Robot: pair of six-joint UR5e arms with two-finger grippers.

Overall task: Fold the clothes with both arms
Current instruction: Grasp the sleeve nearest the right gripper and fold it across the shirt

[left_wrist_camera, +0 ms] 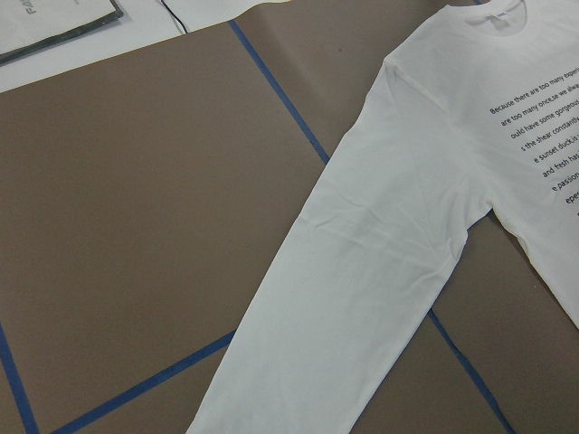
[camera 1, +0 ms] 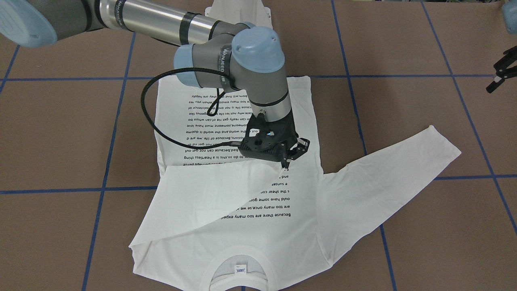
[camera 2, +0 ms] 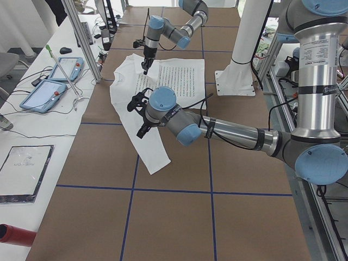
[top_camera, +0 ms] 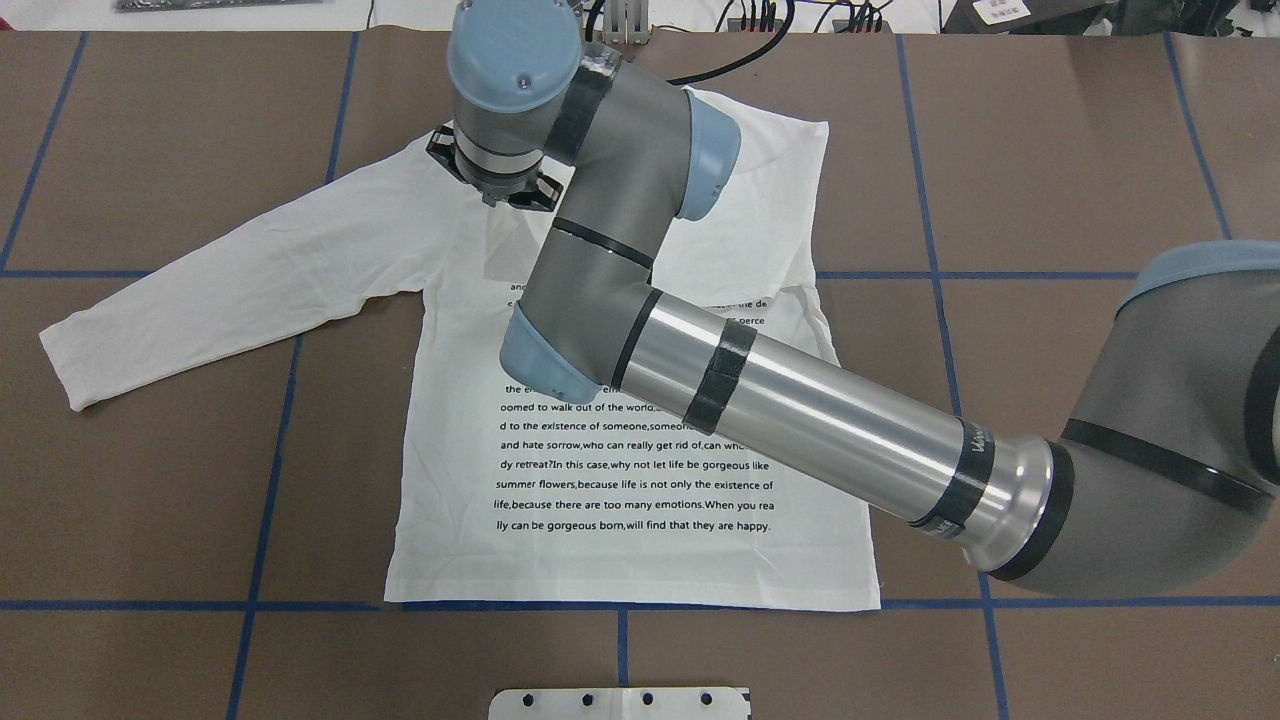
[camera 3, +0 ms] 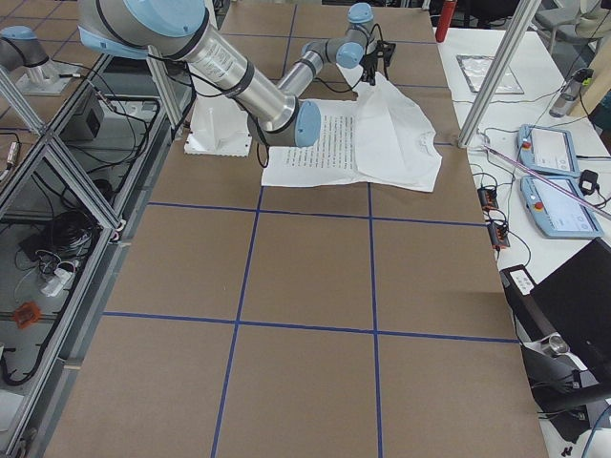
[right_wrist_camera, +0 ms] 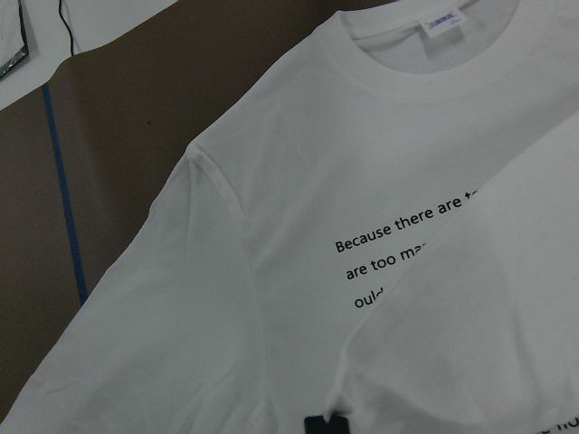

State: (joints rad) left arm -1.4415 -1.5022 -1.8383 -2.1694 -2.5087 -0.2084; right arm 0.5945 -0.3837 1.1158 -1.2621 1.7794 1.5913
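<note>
The white long-sleeved T-shirt (camera 1: 250,230) lies flat, text side up, with its collar (camera 1: 242,262) and neck label (camera 1: 240,268) on the side away from the robot. One sleeve is folded across the chest. My right gripper (camera 1: 288,159) is shut on that sleeve's cuff, low over the text; a fingertip (right_wrist_camera: 326,425) shows in the right wrist view. The other sleeve (camera 1: 387,169) lies spread out on the table. My left gripper (camera 1: 497,79) is open and empty above the table beside that sleeve. In the overhead view my right arm (top_camera: 800,410) covers part of the shirt (top_camera: 640,550).
The brown table cover (camera 1: 52,133) carries a grid of blue tape lines. The robot's white base plate (top_camera: 620,703) sits at the near edge. Pendant tablets (camera 2: 54,81) and an aluminium post (camera 2: 81,49) stand along the operators' side.
</note>
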